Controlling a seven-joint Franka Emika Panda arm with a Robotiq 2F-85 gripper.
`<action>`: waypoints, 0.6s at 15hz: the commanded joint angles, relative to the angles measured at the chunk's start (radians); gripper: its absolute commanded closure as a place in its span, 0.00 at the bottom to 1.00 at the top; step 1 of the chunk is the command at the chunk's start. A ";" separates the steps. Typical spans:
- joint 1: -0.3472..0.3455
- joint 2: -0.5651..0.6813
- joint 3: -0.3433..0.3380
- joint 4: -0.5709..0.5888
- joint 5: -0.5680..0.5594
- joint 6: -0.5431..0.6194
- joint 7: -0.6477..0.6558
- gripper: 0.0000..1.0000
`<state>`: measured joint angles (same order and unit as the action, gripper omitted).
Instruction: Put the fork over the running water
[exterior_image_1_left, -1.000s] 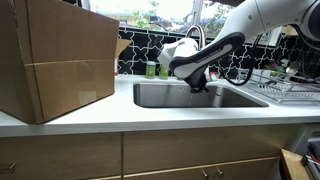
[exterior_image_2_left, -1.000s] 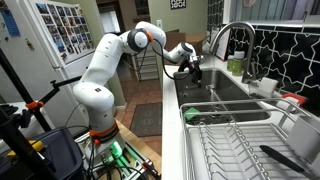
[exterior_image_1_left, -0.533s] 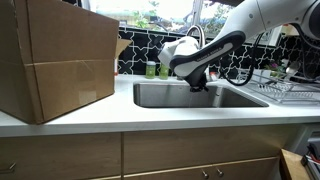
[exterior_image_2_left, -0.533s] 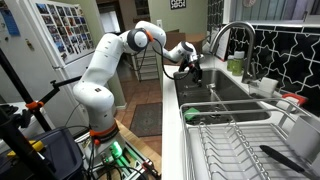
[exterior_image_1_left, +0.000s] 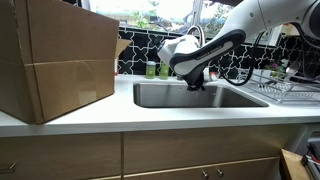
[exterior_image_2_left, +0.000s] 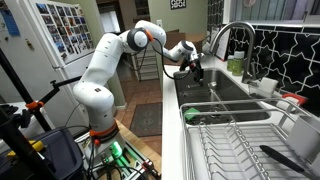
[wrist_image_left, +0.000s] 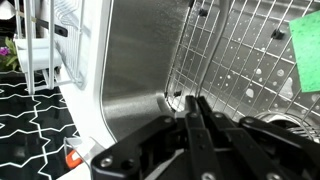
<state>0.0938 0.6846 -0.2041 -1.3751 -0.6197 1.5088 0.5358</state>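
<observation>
My gripper (exterior_image_1_left: 197, 87) hangs at the rim of the steel sink (exterior_image_1_left: 150, 96), below the curved faucet (exterior_image_1_left: 197, 36). It also shows in an exterior view (exterior_image_2_left: 196, 75) at the far end of the sink (exterior_image_2_left: 228, 92), short of the faucet (exterior_image_2_left: 226, 34). In the wrist view the fingers (wrist_image_left: 193, 104) are pressed together over the sink's wire grid (wrist_image_left: 240, 60). No fork shows between or past the fingertips in any view. No water stream can be made out.
A large cardboard box (exterior_image_1_left: 55, 60) stands on the counter beside the sink. A dish rack (exterior_image_1_left: 285, 86) (exterior_image_2_left: 240, 145) sits on the other side. Green bottles (exterior_image_1_left: 151, 69) stand behind the sink. A green sponge (wrist_image_left: 306, 50) lies on the grid.
The gripper has shifted very slightly at the sink; otherwise nothing has visibly moved.
</observation>
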 joint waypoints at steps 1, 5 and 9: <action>-0.016 -0.014 0.015 -0.012 0.009 0.032 0.010 0.99; -0.015 -0.016 0.016 -0.014 0.015 0.021 0.005 0.99; -0.015 -0.022 0.010 -0.027 0.007 0.021 0.009 0.99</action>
<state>0.0920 0.6846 -0.2026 -1.3731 -0.6180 1.5221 0.5358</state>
